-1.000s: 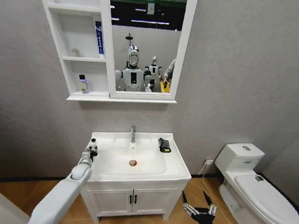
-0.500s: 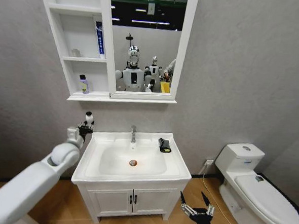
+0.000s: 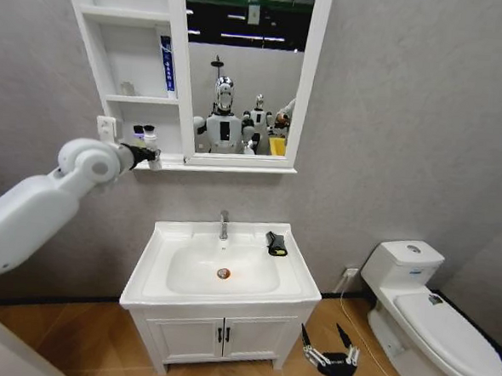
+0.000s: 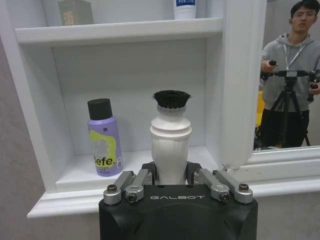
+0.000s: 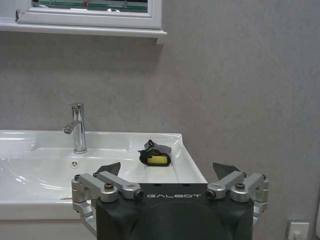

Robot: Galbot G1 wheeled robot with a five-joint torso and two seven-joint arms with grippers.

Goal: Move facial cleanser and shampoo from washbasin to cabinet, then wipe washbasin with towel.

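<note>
Left claw [image 4: 172, 186] is raised at the cabinet [image 3: 126, 70], pinching a white bottle with a black cap [image 4: 171, 142] held upright at the mouth of the lowest shelf compartment. Just beside it on that shelf, a purple bottle [image 4: 103, 137] is stood. Right claw [image 5: 167, 169] is held low beside the washbasin [image 3: 222, 271], its fingers spread and nothing between them. The towel [image 3: 276, 243] is seen lying on the basin's rear corner, near the tap [image 3: 224, 225].

Towel [image 3: 276, 243] on washbasin [image 3: 296, 280] rim, right of tap [image 3: 224, 225]; cabinet [image 3: 97, 55] above; toilet [image 3: 434, 323] right.
</note>
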